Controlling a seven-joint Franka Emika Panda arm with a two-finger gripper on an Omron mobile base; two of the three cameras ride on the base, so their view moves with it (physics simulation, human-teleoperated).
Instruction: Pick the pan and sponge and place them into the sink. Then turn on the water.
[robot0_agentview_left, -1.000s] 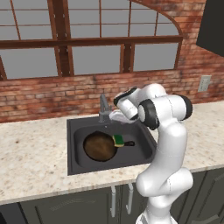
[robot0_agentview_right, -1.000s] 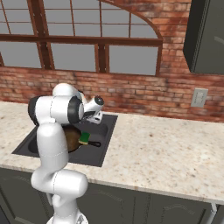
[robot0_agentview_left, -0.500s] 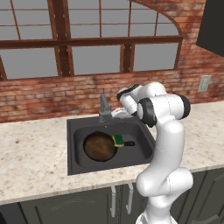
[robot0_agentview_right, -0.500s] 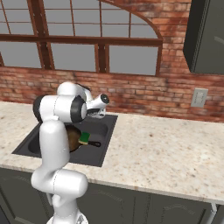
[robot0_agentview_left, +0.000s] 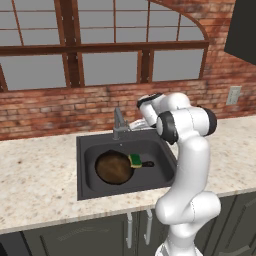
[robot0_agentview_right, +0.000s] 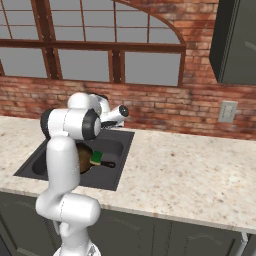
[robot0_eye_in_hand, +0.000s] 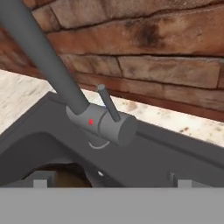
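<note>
The dark round pan (robot0_agentview_left: 114, 167) lies in the sink (robot0_agentview_left: 80, 172), its short black handle pointing right. The green-and-yellow sponge (robot0_agentview_left: 135, 160) rests on the pan's right rim by the handle. Pan (robot0_agentview_right: 86, 159) and sponge (robot0_agentview_right: 96, 157) also show beside my arm in the right base view. My gripper (robot0_agentview_left: 136, 124) hovers at the back of the sink, just right of the grey faucet (robot0_agentview_left: 119, 122). In the hand view the gripper (robot0_eye_in_hand: 111, 183) is open, fingertips wide apart, facing the faucet's round body (robot0_eye_in_hand: 103, 124) and its thin upright lever (robot0_eye_in_hand: 108, 103). No water is running.
A brick wall (robot0_eye_in_hand: 144, 65) rises right behind the faucet, under a large window (robot0_agentview_left: 100, 55). Speckled counter lies on both sides of the sink (robot0_agentview_right: 122, 160), wider to the right (robot0_agentview_right: 190, 175). A wall outlet (robot0_agentview_right: 227, 111) sits further right.
My hand has risen a little and moved to the right, slightly away from the faucet. The pan and sponge have not moved.
</note>
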